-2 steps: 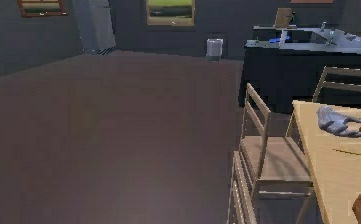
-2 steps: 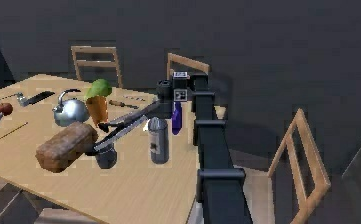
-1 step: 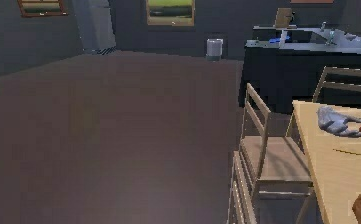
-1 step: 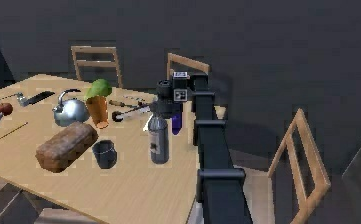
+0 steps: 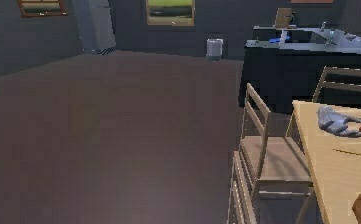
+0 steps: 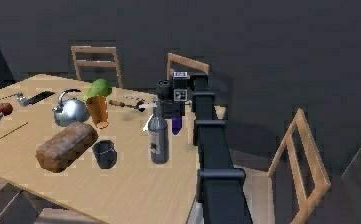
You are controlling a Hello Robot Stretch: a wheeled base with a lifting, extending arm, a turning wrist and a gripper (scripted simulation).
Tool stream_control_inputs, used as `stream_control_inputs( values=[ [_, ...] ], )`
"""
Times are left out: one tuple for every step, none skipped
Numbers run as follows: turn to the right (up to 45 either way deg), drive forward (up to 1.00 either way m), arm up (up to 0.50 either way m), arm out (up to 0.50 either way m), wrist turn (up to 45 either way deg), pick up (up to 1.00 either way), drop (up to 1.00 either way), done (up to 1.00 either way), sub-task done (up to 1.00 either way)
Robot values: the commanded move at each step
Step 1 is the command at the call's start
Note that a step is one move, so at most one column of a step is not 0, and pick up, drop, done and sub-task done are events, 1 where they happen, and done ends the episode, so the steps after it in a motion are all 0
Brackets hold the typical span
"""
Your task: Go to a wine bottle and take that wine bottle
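Rising from the arm side view's bottom edge, the dark arm (image 6: 216, 165) stretches across a wooden table (image 6: 128, 195). At its far end the gripper (image 6: 160, 95) shows against things standing on the tabletop. How its fingers are set, and whether they hold anything, I cannot tell. Just nearer than the gripper, the grey wine bottle (image 6: 159, 135) stands upright on the table, close beside the arm. Left of it are a dark cup (image 6: 105, 153), a bread loaf (image 6: 66, 146) and a metal kettle (image 6: 70, 108). A wooden chair (image 6: 186, 66) stands at the table's far side.

Arm (image 6: 214, 150) outstretched, fingers (image 6: 165, 97) at tip
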Motion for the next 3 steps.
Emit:
stream_control_inputs(
  values=[
    [0.0, 0.00, 0.00, 0.00, 0.0, 1.00, 0.00, 0.00, 0.00],
    [0.0, 0.00, 0.06, 0.00, 0.0, 0.00, 0.00, 0.00, 0.00],
    [0.0, 0.00, 0.00, 0.00, 0.0, 0.00, 0.00, 1.00, 0.00]
  ],
)
